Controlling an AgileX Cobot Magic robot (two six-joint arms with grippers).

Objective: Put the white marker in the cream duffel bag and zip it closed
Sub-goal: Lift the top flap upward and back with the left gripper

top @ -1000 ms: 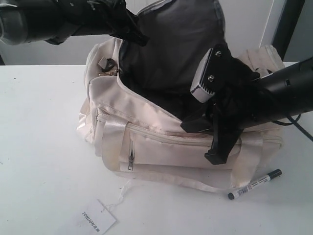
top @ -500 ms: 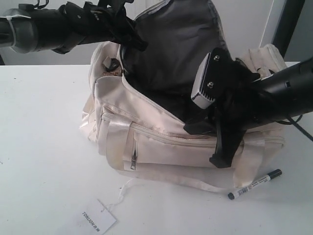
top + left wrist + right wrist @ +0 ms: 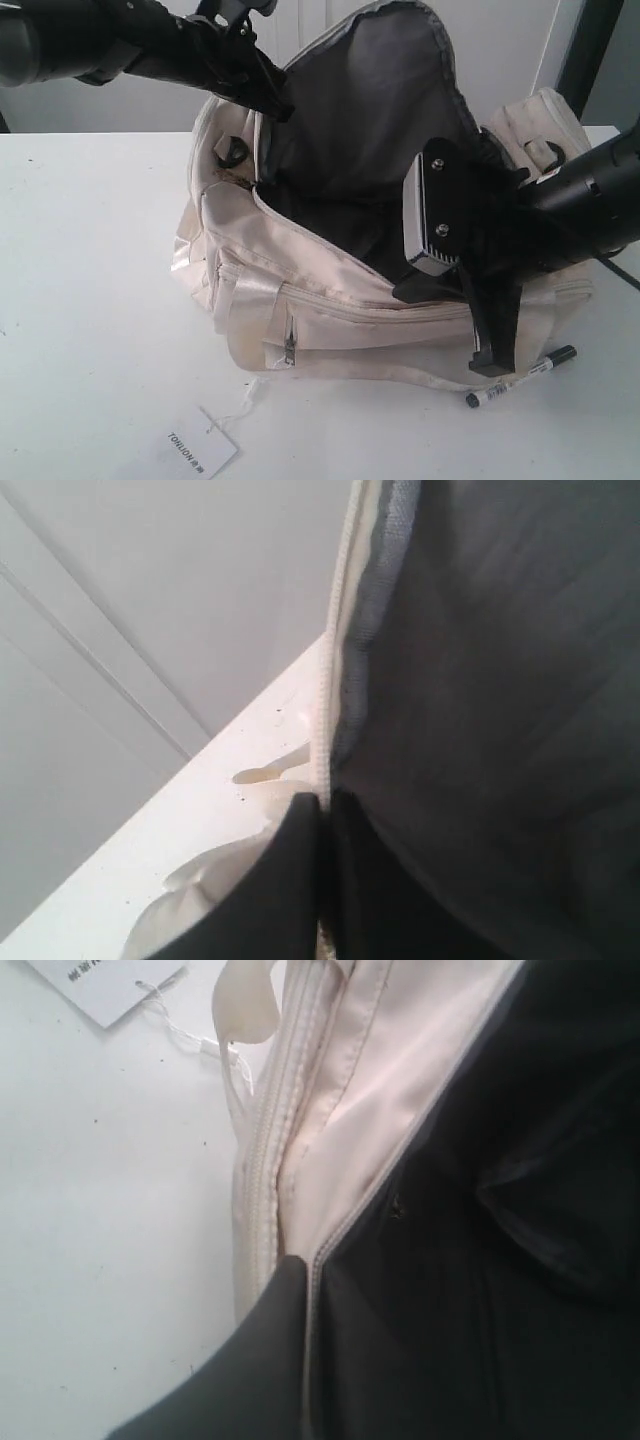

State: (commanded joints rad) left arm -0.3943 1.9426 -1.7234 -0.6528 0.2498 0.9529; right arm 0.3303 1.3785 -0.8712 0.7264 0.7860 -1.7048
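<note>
Cream duffel bag sits mid-counter, toward the far edge. Top zipper undone, mouth wide open, dark grey lining showing. Flap stands up, lining side toward the exterior camera.

Left end effector: fingers pressed together, pinching the flap's zipper edge. In the exterior view it holds the flap raised above the bag's left end.

Right end effector: fingers pressed together too, pinching the bag's front rim right by the zipper tape, one finger inside against the lining, the other outside. In the exterior view the outer finger hangs down the bag's front at its right end.

White marker is outside the bag, flat on the counter, slanted, both ends black. It lies just beside the bag's front base, toward the counter's near right corner. The outer fingertip is well above its barrel; they don't touch.

Loose strap lies on the counter along the bag's front base. Front pocket zip pull hangs down, and the pocket looks zipped.

Paper tag printed TONLION lies by the counter's near edge, on a thin string running back to the bag.
</note>
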